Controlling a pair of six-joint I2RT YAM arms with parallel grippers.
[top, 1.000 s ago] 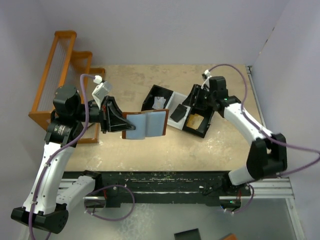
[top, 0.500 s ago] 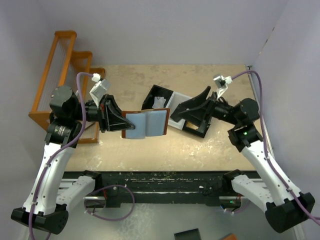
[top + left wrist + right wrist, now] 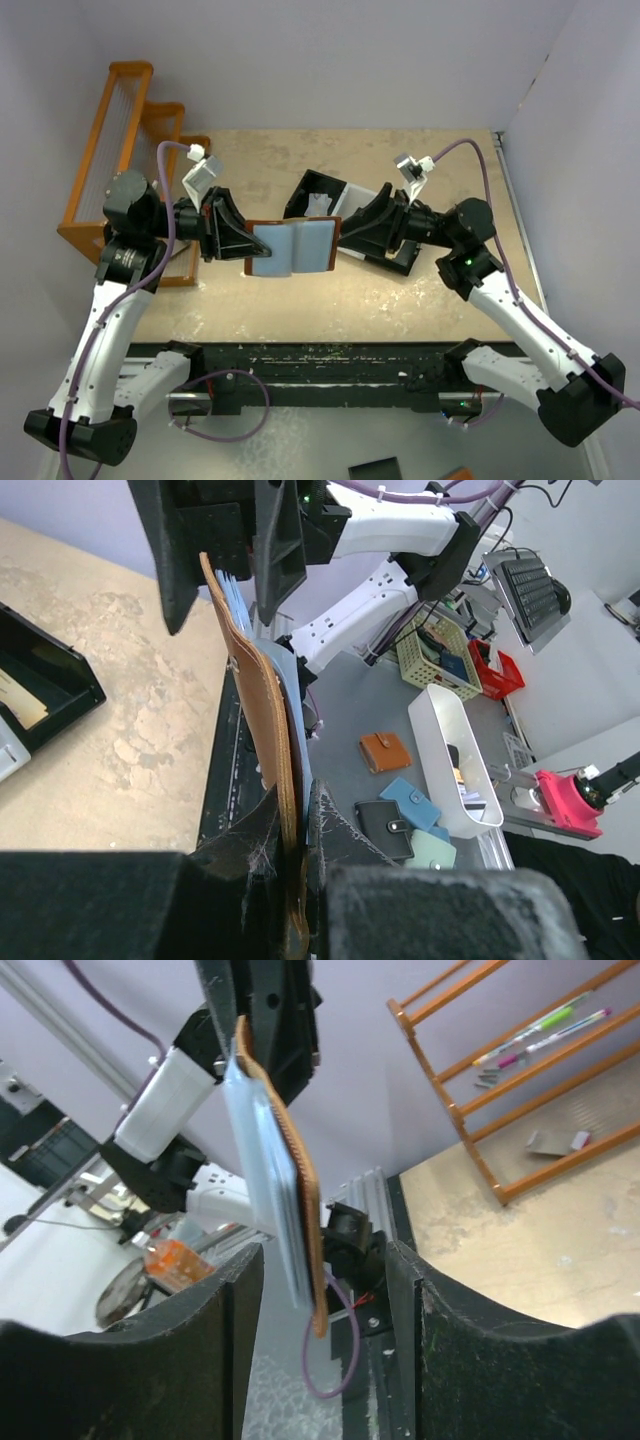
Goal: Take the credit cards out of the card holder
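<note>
The left tool (image 3: 238,243) clamps the open card holder (image 3: 300,247) in the air. The right tool (image 3: 350,232), open and empty, is at its edge. Whether credit cards remain inside, I cannot tell.

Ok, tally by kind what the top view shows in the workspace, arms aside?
Card holder: 1
Three-compartment tray: 1
White paper scrap: 1
Orange rack: 1
Credit cards: 0 visible; right end effector covers part of the tray
Total: 4
</note>
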